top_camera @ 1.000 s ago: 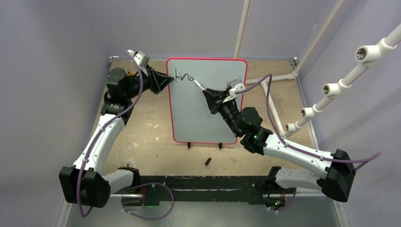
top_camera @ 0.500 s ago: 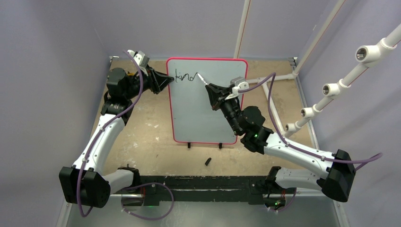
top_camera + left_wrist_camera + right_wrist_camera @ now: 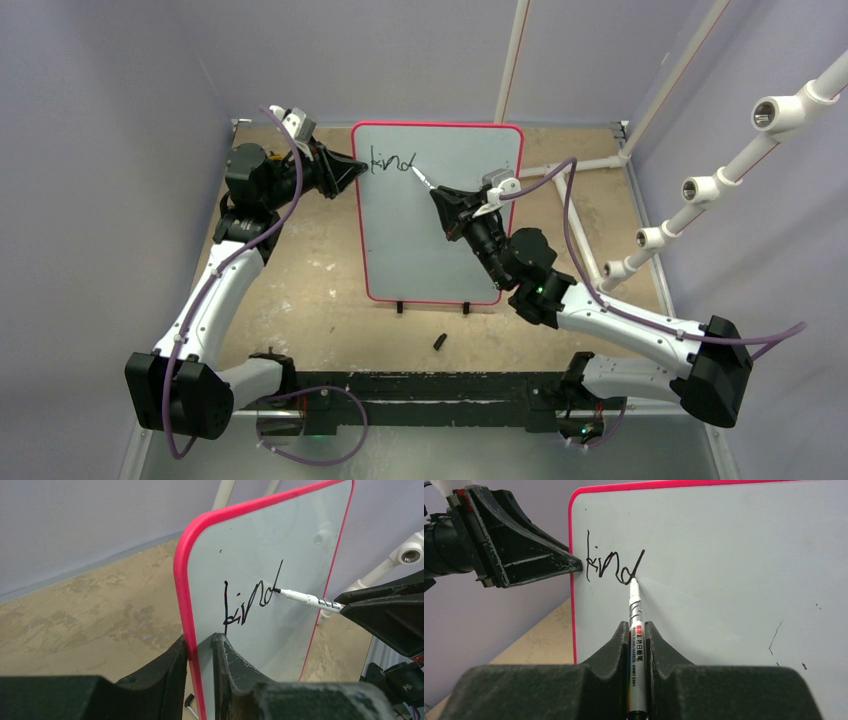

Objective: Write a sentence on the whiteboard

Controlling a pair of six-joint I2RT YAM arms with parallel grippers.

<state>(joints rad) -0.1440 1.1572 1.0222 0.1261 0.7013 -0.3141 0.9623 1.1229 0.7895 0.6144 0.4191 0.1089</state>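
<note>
Lower now, marker tip touches sentence on whiteboard

Small black object on tan tabletop, white pipework alongside.

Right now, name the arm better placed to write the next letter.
Right. The right tool grips the marker, its tip on the board at the end of the writing. The left tool is clamped on the board's rim, holding it.
</note>
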